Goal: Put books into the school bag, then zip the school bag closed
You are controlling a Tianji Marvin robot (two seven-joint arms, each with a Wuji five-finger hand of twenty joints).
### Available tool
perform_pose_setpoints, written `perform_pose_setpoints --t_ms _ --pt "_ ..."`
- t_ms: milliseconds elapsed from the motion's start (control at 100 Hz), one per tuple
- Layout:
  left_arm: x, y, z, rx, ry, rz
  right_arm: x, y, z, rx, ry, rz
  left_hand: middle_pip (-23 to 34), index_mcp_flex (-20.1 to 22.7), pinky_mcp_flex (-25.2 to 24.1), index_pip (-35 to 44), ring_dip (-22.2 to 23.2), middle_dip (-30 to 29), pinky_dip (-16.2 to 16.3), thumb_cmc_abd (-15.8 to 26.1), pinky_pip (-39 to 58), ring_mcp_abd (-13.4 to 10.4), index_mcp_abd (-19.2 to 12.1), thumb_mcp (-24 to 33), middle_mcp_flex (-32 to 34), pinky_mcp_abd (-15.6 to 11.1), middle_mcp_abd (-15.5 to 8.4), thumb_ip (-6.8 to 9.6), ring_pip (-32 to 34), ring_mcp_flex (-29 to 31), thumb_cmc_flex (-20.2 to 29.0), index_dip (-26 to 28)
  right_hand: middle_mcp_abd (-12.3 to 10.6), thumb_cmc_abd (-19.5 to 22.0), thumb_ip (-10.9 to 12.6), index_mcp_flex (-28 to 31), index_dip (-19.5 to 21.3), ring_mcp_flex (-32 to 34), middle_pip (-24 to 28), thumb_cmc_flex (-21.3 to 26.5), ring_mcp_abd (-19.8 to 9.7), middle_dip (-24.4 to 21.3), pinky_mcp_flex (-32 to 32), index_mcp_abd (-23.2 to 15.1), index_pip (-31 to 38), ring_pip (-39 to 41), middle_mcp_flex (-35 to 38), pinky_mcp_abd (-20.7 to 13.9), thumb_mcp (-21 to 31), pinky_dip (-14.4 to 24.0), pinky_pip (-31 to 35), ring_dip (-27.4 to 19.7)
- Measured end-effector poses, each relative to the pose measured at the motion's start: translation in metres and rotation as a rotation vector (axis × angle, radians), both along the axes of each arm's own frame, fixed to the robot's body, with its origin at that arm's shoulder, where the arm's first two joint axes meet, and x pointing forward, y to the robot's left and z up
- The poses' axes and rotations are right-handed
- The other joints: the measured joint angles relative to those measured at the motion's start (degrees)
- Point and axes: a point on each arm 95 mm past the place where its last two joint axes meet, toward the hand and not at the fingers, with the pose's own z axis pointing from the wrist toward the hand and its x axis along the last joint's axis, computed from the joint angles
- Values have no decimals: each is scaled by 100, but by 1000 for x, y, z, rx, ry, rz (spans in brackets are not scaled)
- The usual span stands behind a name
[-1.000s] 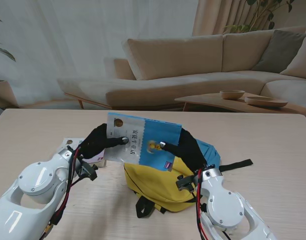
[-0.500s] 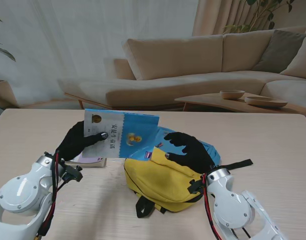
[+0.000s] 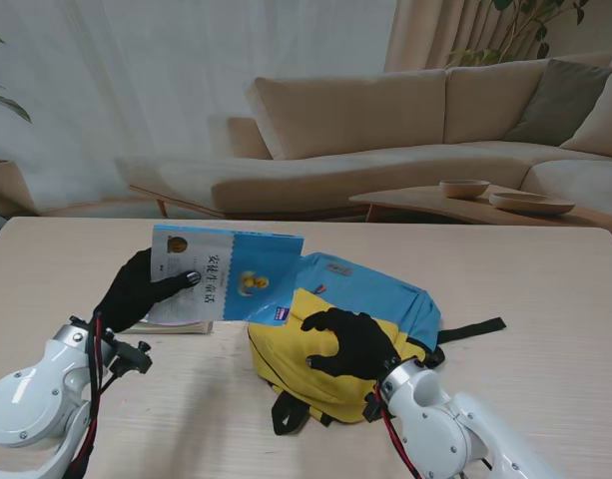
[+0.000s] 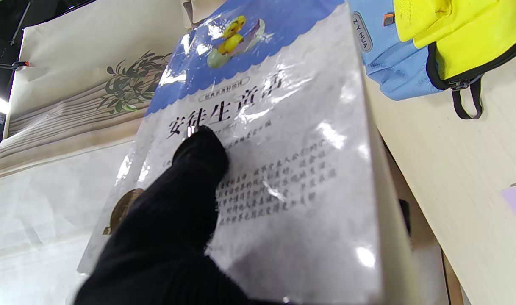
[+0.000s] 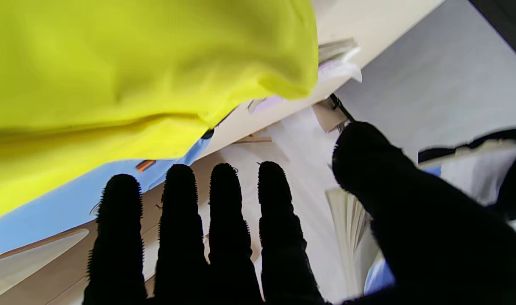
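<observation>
A yellow and blue school bag (image 3: 330,329) lies on the table near the middle, also visible from the left wrist (image 4: 431,38) and right wrist (image 5: 135,72). My left hand (image 3: 141,289) is shut on a blue and white book (image 3: 226,277), thumb on its cover (image 4: 266,140), holding it tilted above the table to the left of the bag. My right hand (image 3: 350,344) hovers over the yellow front of the bag with fingers (image 5: 224,228) spread, holding nothing. Another book (image 3: 176,321) lies flat on the table under the held one.
A black strap (image 3: 470,329) trails from the bag to the right, and a black loop (image 3: 286,409) hangs off its near side. Beyond the table stand a beige sofa (image 3: 405,130) and a low table with bowls (image 3: 485,200).
My right hand moved away from the book and down over the bag's yellow front. The left hand carried the book to the left, away from the bag and nearer to me.
</observation>
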Motion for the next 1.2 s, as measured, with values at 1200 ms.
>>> perform_pose_setpoints --t_ms 1200 --pt "-33 14 5 105 10 0 2 31 -3 -78 -93 -105 48 1 36 0 8 35 2 0 0 0 1 -6 0 5 27 0 3 29 -2 53 -170 -464 -368 2010 1324 964 786 1251 -66 219 890 -634 2234 1365 1877 -71 824 415 866 537"
